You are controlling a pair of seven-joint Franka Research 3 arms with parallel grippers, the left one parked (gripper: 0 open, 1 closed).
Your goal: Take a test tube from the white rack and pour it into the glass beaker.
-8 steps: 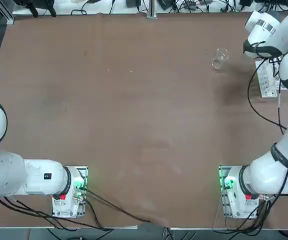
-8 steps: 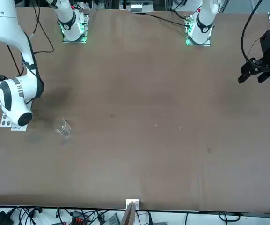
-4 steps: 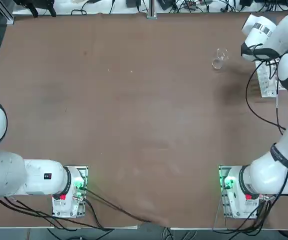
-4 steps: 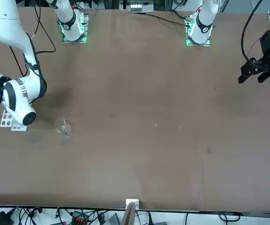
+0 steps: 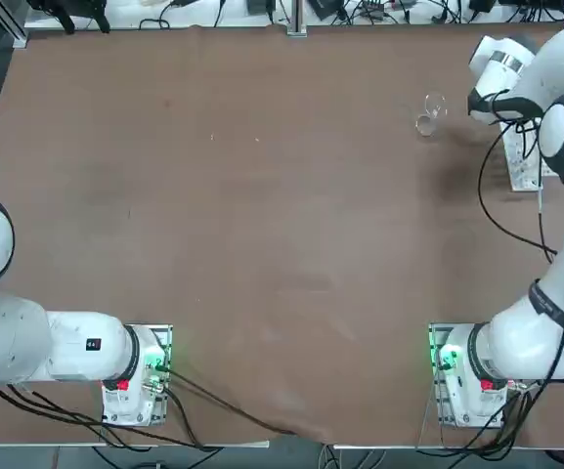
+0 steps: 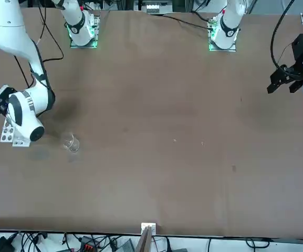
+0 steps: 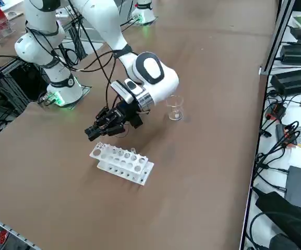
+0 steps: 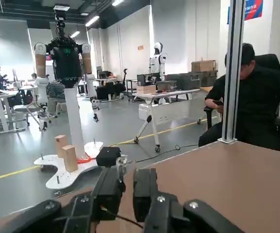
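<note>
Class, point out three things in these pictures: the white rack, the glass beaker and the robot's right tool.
white rack (image 7: pixel 122 162): right side view, on its holed top face.
glass beaker (image 7: pixel 175 109): right side view, on its clear wall.
right tool (image 7: pixel 91 134): right side view, at the shut black fingertips above the rack's end.

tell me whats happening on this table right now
The robot's right arm is working at its own right edge of the table. Its tool is shut and hangs level just above one end of the white rack; whether it holds a tube cannot be told. The glass beaker stands upright on the brown table a little way off, apart from the rack.
</note>
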